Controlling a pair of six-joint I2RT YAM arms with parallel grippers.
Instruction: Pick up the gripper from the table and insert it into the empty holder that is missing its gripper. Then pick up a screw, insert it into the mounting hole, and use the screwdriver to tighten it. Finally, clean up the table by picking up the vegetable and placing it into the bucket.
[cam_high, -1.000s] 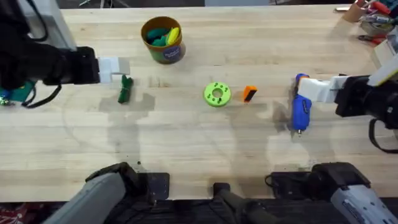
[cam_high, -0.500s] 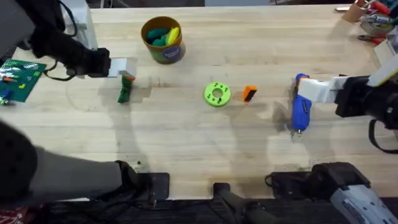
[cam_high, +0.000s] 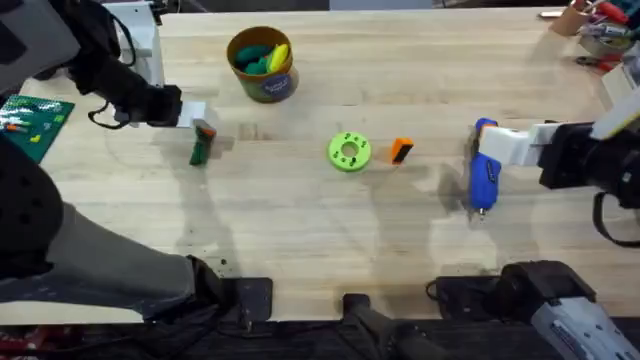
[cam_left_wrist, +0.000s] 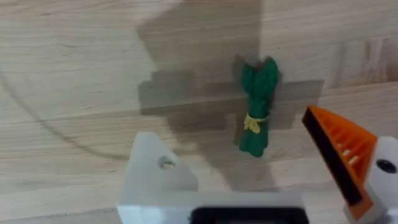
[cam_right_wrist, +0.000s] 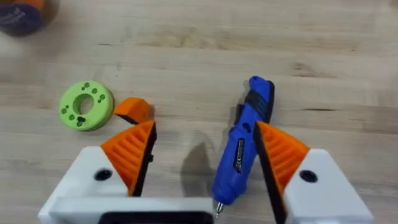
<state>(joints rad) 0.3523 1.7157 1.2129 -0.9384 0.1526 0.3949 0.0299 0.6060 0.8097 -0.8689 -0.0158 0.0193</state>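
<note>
The vegetable (cam_high: 200, 148), a dark green stick tied with a yellow band, lies on the table (cam_high: 300, 230) left of centre. My left gripper (cam_high: 198, 122) hovers open just above its far end. In the left wrist view the vegetable (cam_left_wrist: 256, 107) shows between a bare white finger with a hole and an orange-padded one of that gripper (cam_left_wrist: 249, 177). The blue screwdriver (cam_high: 484, 172) lies at the right. My right gripper (cam_high: 492, 148) is open above it, and the screwdriver (cam_right_wrist: 241, 146) shows between its orange pads (cam_right_wrist: 134, 152). The bucket (cam_high: 262, 65) stands at the back.
A bright green disc with holes (cam_high: 348, 151) and a small orange block (cam_high: 401, 150) sit mid-table. The bucket holds green and yellow toy pieces. A green circuit board (cam_high: 35, 120) lies at the far left. Tools clutter the back right corner (cam_high: 600, 35).
My left arm has swung in from the left, bringing its gripper a little to the right, over the vegetable's far end. The vegetable, the screwdriver and the right arm have not moved.
</note>
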